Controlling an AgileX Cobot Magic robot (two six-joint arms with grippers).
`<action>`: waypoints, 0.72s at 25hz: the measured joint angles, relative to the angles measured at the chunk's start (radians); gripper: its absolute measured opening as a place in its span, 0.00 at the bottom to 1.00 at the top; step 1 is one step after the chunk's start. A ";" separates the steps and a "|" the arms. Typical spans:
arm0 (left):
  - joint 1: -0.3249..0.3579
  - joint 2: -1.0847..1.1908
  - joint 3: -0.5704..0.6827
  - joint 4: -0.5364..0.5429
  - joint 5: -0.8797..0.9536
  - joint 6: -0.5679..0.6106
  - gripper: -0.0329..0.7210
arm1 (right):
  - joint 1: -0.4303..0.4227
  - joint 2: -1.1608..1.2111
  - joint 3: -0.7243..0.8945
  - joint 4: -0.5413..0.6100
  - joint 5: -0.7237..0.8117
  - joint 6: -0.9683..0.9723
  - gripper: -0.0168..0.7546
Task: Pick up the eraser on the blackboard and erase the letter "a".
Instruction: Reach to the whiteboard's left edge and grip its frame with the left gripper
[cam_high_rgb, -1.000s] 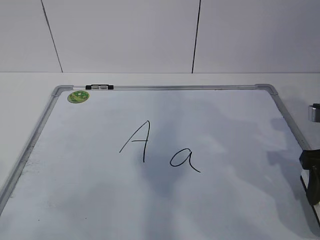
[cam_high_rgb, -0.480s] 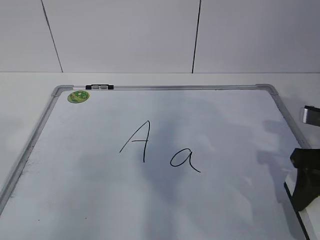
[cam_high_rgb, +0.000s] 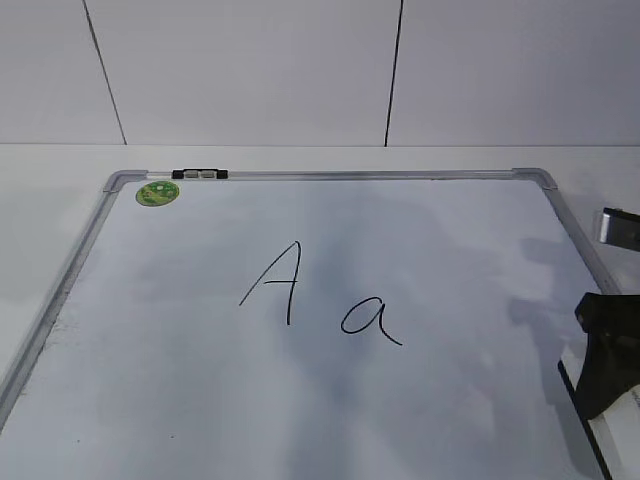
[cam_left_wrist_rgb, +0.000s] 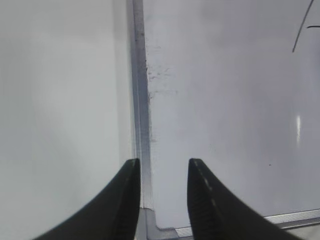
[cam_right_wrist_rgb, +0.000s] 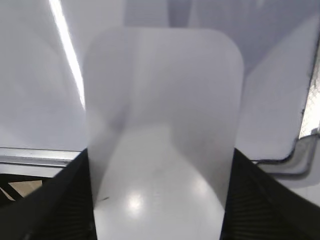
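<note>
In the exterior view, the blackboard (cam_high_rgb: 70, 285) is seen lying flat on the pale bench (cam_high_rgb: 40, 200), its silver frame running round a white writing face. A capital "A" (cam_high_rgb: 275, 285) is drawn near the middle, and the letter "a" (cam_high_rgb: 370, 322) sits just to its right, untouched. A green sticker (cam_high_rgb: 157, 193) is stuck in the far left corner. At the lower right edge, the right gripper (cam_high_rgb: 612, 365) is seen low over the board with the eraser (cam_high_rgb: 612, 428) in it, only partly in frame.

In the left wrist view, the left gripper (cam_left_wrist_rgb: 161, 197) is shown with its fingers apart and nothing between them, held above the board's left frame rail near a corner.

In the right wrist view, the eraser (cam_right_wrist_rgb: 162, 135) fills the middle as a white rounded block, clamped between the two dark fingers (cam_right_wrist_rgb: 55, 205). It appears to be lifted just clear of the board, though the blur leaves this uncertain. A corner of the frame is seen just to the right.

The pick-up is judged done, and the carry toward the letter is the step in hand. A leftward sweep across the board is called for next, with the pad lowered flat onto the small letter. Bare board lies between gripper and target; the tight margin is beside the capital, which should be spared.
</note>
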 joint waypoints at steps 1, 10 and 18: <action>0.000 0.043 -0.016 -0.001 -0.003 0.000 0.37 | 0.000 0.000 0.000 0.002 0.000 -0.004 0.75; 0.000 0.397 -0.204 0.019 -0.018 0.000 0.37 | 0.000 0.000 -0.001 0.020 -0.007 -0.038 0.75; 0.000 0.586 -0.299 0.025 -0.040 0.000 0.37 | 0.000 0.000 -0.001 0.021 -0.005 -0.049 0.75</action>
